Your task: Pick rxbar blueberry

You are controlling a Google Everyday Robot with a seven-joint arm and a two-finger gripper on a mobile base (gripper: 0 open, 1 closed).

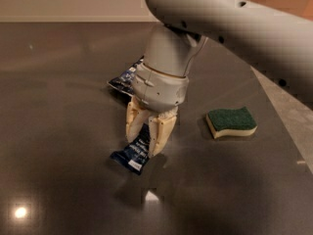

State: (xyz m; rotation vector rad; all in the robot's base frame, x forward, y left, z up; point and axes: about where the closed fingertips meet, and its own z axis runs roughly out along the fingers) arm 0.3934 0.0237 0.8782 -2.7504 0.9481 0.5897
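The rxbar blueberry (133,154) is a narrow dark navy bar with pale text and a white patch at its lower end. My gripper (145,140) hangs from the white arm at the centre of the dark table and is shut on the bar's upper end. The bar tilts down to the left and looks lifted just off the table, with a shadow beneath it.
A larger crinkly blue bag (123,79) lies behind the gripper, partly hidden by the wrist. A green and yellow sponge (230,122) lies to the right. The dark table (58,131) ends at a right edge near a lighter floor (293,111).
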